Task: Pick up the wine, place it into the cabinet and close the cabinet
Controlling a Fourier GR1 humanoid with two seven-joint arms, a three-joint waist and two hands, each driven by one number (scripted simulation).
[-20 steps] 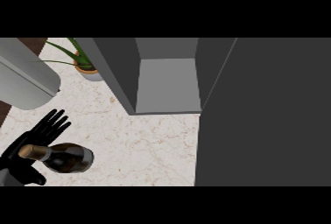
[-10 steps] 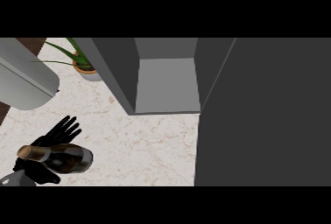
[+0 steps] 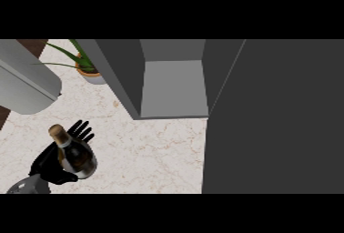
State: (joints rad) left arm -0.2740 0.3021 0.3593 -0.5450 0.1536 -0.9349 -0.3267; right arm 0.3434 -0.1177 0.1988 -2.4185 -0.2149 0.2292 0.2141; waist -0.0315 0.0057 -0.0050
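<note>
A dark wine bottle with a tan foil top is at the lower left of the head view, tilted on the marble counter. My left hand is open around it: the thumb wraps the bottle's lower body and the fingers stick out behind its neck. The bottle's neck points away and slightly left. The grey cabinet stands open to the upper right of the bottle, with a bare shelf inside. Its dark door is swung wide open and fills the right side. My right hand does not show.
A potted plant stands on the counter just left of the cabinet. A large grey rounded object lies at the far left. The counter's left edge runs past the dark floor.
The bottle has tipped, so its neck now points away instead of left. The hand shifted slightly right, towards the cabinet.
</note>
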